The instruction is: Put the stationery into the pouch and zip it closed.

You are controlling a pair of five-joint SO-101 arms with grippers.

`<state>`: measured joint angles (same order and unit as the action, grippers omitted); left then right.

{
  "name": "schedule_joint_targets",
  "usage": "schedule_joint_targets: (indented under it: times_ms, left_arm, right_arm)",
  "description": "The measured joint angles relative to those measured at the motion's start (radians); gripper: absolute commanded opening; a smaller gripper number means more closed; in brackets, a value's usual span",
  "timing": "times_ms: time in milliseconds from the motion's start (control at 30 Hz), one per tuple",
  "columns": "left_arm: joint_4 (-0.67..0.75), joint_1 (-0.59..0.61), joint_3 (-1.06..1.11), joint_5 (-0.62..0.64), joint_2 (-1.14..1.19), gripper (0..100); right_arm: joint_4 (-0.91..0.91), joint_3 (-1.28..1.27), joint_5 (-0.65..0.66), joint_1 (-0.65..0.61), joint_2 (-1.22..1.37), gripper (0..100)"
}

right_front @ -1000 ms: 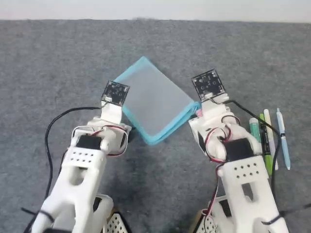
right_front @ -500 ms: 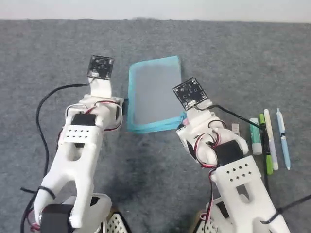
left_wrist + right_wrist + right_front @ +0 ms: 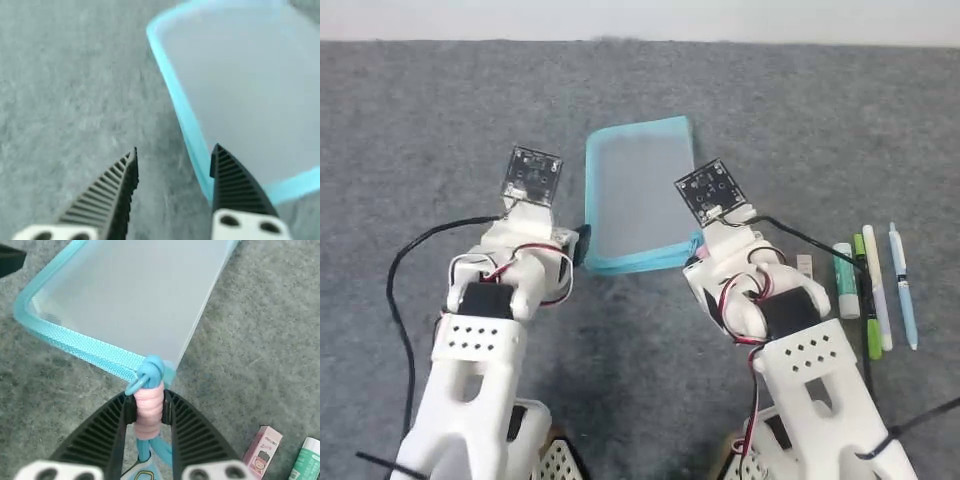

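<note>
Pink zipper pull (image 3: 148, 401) is clamped in my right jaws; left jaws, open and empty beside the turquoise-trimmed translucent pouch (image 3: 638, 195), should pin it

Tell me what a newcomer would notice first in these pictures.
The turquoise-edged pouch lies on the grey mat. The right gripper is shut on the pink zipper pull at the pouch's near corner, while the left gripper stands open beside the other near corner. A row of pens lies farther right.
</note>
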<state>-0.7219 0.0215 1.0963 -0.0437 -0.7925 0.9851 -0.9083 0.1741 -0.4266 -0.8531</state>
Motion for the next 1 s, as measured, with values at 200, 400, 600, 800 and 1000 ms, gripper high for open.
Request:
schedule_joint_targets:
  times_ms: [200, 400, 600, 800, 1000]
  left_arm:
    - [0.109, -0.032, -0.002, 0.003, 0.19, 22]
    - [0.172, -0.17, -0.04, 0.023, 0.45, 22]
    - [0.175, -0.178, -0.061, 0.084, 0.466, 22]
    - [0.14, -0.061, -0.002, 0.087, 0.287, 22]
    - [-0.055, 0.026, 0.04, 0.08, -0.072, 22]
  right_arm:
    - [0.118, 0.238, 0.0, 0.002, 0.009, 0.6]
    - [0.241, 0.483, -0.009, -0.12, 0.118, 0.6]
    - [0.176, 0.367, -0.006, -0.164, 0.141, 0.6]
    - [-0.095, -0.038, 0.035, -0.161, 0.095, 0.6]
    - [-0.155, -0.097, 0.051, -0.137, 0.095, 0.6]
